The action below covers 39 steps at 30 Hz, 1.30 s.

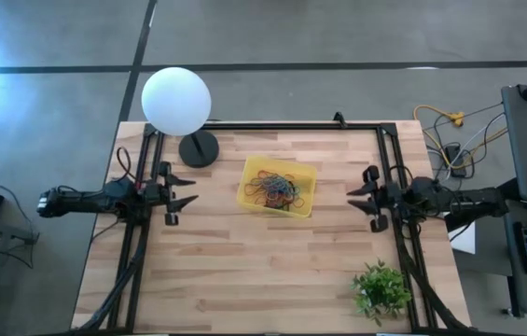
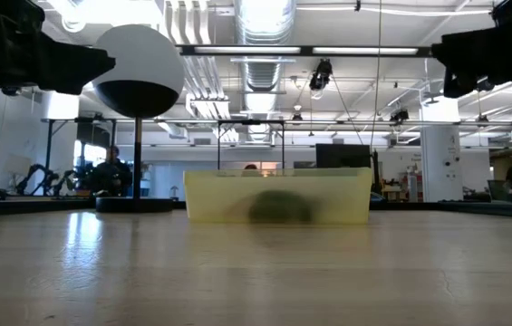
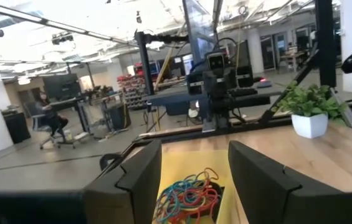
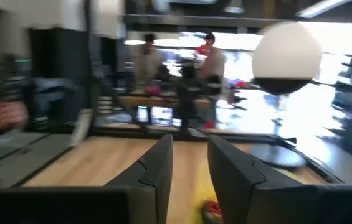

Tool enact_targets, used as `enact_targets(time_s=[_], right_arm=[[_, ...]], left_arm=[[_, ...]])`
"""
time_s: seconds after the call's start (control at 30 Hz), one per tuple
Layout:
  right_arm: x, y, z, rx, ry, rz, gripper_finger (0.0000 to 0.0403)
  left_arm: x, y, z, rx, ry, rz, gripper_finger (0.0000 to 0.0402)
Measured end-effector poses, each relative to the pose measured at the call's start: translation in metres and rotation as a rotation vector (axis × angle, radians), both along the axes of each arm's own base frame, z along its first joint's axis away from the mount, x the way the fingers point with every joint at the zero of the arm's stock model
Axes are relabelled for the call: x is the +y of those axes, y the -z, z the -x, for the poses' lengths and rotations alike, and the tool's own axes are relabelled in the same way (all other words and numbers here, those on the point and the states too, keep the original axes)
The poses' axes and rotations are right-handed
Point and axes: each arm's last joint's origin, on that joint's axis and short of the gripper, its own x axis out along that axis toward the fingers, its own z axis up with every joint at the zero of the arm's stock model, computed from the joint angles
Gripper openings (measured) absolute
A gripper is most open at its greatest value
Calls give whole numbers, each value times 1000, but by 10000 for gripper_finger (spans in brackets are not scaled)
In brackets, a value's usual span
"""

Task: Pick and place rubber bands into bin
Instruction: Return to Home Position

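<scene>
The bin (image 1: 277, 187), a shallow translucent yellow tray, rests flat on the wooden table near its middle. A tangle of coloured rubber bands (image 1: 275, 190) lies inside it and shows in the left wrist view as red, blue, green and orange loops (image 3: 188, 196). My left gripper (image 1: 187, 189) hovers level at the table's left side, pointing at the bin, open and empty. My right gripper (image 1: 357, 196) hovers level at the right side, facing the bin, open with a narrower gap and nothing between its fingers (image 4: 190, 140). Through the bin's wall (image 2: 278, 196) the bands show only as a dark mass.
A white globe lamp (image 1: 176, 101) stands on its black base (image 1: 198, 147) at the far left. A small green plant (image 1: 381, 289) sits at the near right. Black frame rails (image 1: 389, 159) run along the table's sides and far edge. People sit and stand in the room beyond the table.
</scene>
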Motion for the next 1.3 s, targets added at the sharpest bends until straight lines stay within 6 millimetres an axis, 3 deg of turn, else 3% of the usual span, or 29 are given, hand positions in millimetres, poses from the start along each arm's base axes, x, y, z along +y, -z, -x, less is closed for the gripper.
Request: enact_targets(time_s=[0.1, 0.4, 1.13, 1.3], right_arm=[[-3, 1, 0, 11, 83, -30, 85], [-1, 16, -2, 167, 37, -11, 83], [-1, 22, -6, 240, 32, 38, 75], [-1, 19, -6, 216, 30, -10, 78]], left_arm=[[0, 0, 0, 0, -9, -5, 171], [1, 5, 0, 54, -25, 0, 171], [2, 7, -1, 74, -66, 11, 171], [4, 3, 0, 1, -118, 154, 171]])
